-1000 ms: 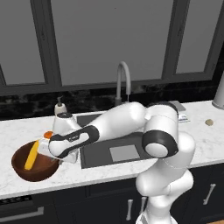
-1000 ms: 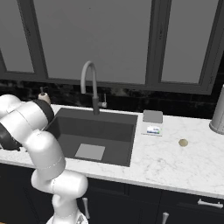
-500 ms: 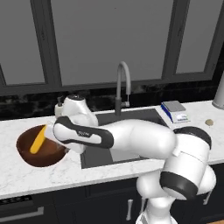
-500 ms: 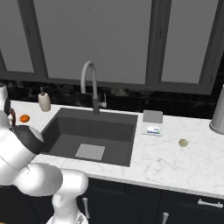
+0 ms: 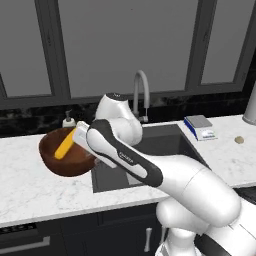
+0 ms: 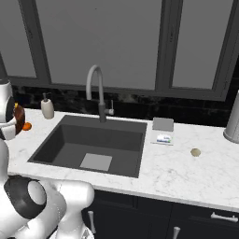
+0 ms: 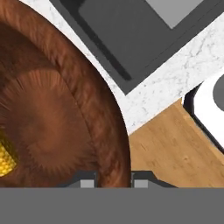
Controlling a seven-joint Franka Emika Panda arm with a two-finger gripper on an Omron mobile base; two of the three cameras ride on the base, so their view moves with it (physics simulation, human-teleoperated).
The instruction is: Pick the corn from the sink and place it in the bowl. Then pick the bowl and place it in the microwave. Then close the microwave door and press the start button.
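Observation:
The reddish-brown bowl [image 5: 67, 155] hangs tilted in the air over the marble counter, left of the sink [image 5: 165, 150]. The yellow corn [image 5: 65, 146] lies inside it, and a bit of the cob shows in the hand view as corn [image 7: 5, 158]. My gripper [image 5: 84, 141] is shut on the bowl's right rim. In the hand view the bowl [image 7: 52, 113] has its rim between the two fingertips of the gripper [image 7: 113, 181]. A sliver of the bowl [image 6: 19, 119] shows behind my arm in the right base view. The sink [image 6: 88, 142] holds nothing. The microwave and its door are out of view.
A gooseneck faucet [image 5: 142, 92] stands behind the sink, a soap dispenser [image 6: 46, 108] to its left and a small orange fruit [image 6: 27, 126] beside that. Right of the sink sit a blue-white box [image 5: 200, 127], a small tan lump [image 5: 239, 140] and a metal canister [image 6: 232, 121].
The bowl, with the corn in it, has risen off the counter and moved up and to the right as the arm swung round. The grip has stayed the same.

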